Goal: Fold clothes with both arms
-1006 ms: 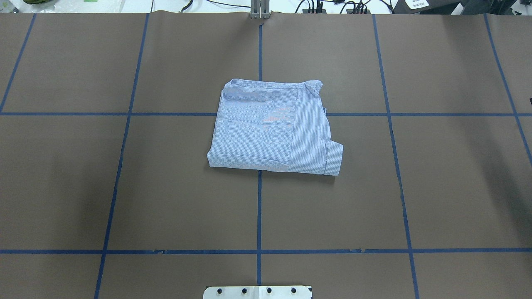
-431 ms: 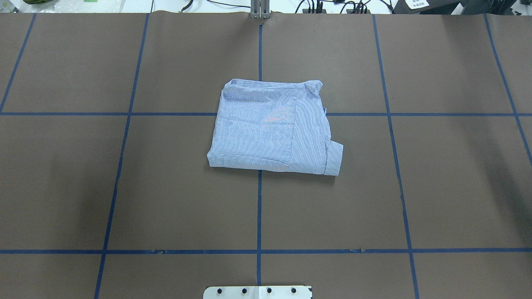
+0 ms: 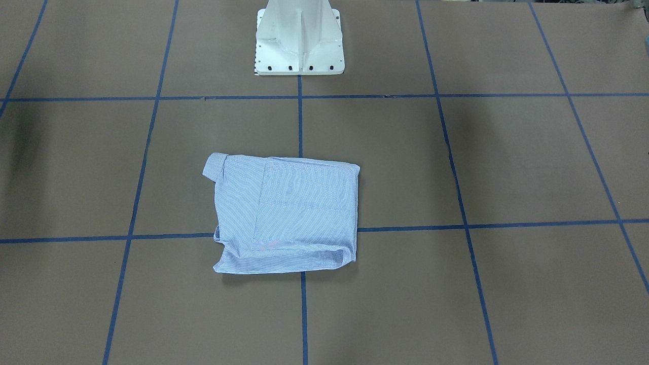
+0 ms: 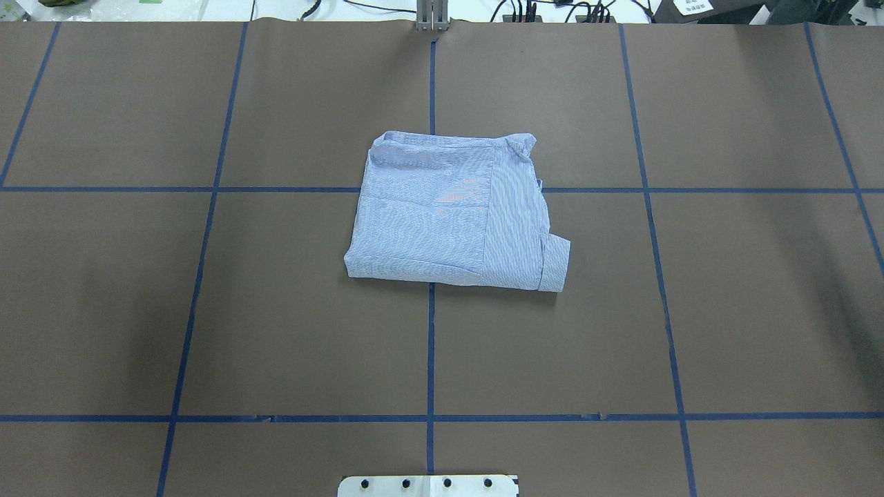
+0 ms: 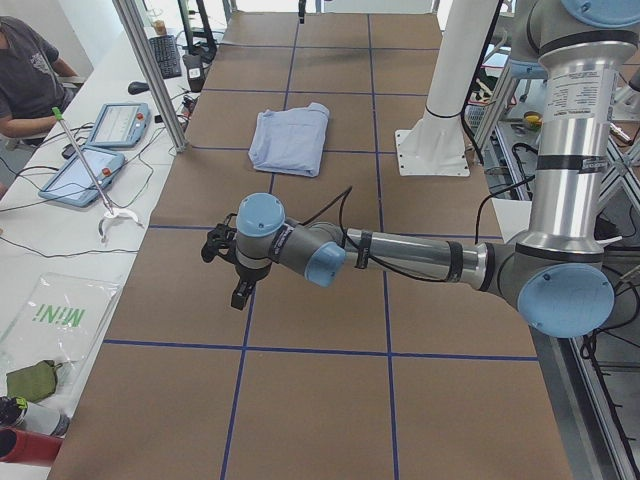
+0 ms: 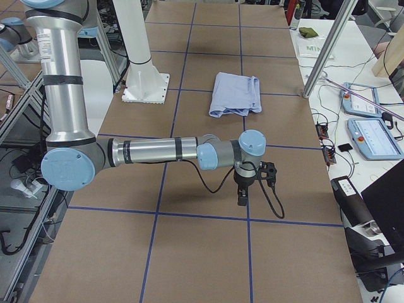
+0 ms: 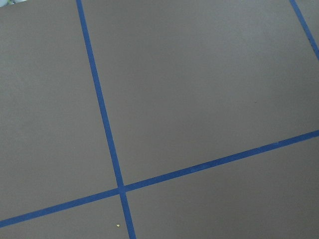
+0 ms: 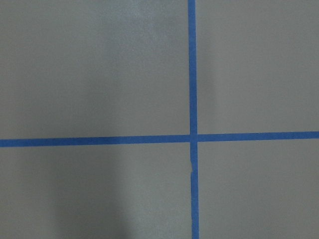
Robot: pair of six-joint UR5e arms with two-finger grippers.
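Blue-striped cotton shirt (image 4: 449,214) lay folded, unmoved since a second earlier, on the brown surface (image 4: 725,310); left fingers (image 5: 240,297) and right fingers (image 6: 242,199) hung well away, spread impossible to tell, so folding looked done.

Left arm (image 5: 410,258), right arm (image 6: 151,151) outstretched low; left claw (image 5: 241,297), right claw (image 6: 242,197) downward.

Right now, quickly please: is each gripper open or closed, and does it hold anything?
Left gripper: open or closed cannot be told, holding nothing; away from the shirt.
Right gripper: open or closed cannot be told, holding nothing; also away from it.
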